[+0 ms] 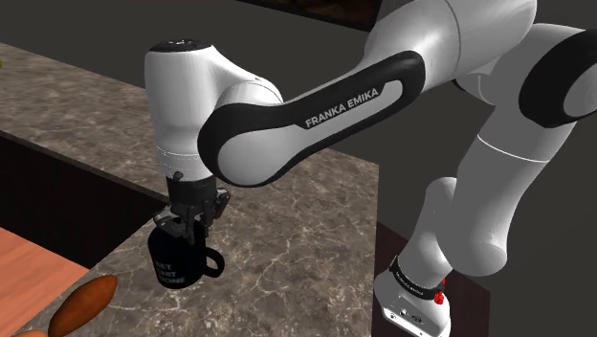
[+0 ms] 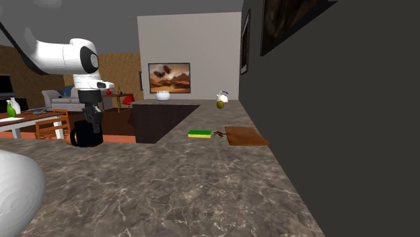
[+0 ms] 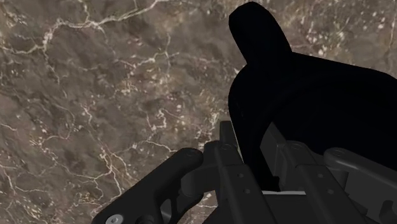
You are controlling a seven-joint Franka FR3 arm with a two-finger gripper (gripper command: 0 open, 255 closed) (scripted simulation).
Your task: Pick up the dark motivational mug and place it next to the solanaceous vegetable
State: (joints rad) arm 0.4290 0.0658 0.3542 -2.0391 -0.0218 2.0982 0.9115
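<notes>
Surface: dark brown marbled counter point(image 1: 316, 220) lies under my gripper and runs along a dark grey wall point(image 2: 336, 134)
Gripper: my gripper point(image 1: 193, 228) points straight down, close to the open edge of the counter
Fingers: nearly closed, they pinch the wall of the mug at its rim, one finger point(image 3: 221, 149) on each side
Mug: black mug point(image 1: 180, 266) with white letters is directly below my gripper, upright, and its handle point(image 1: 216, 260) sticks out sideways from my fingers
Contact: I cannot tell if the mug's bottom touches the counter or is a little above it
Sponge: green and yellow sponge point(image 2: 199, 134) lies on the counter, well apart from my gripper
Board: brown wooden board point(image 2: 246, 137) lies near the sponge, against the wall, farther from my gripper
On the counter: orange-brown long thing point(image 1: 84, 302) lies lower than my gripper, near the counter's open edge
</notes>
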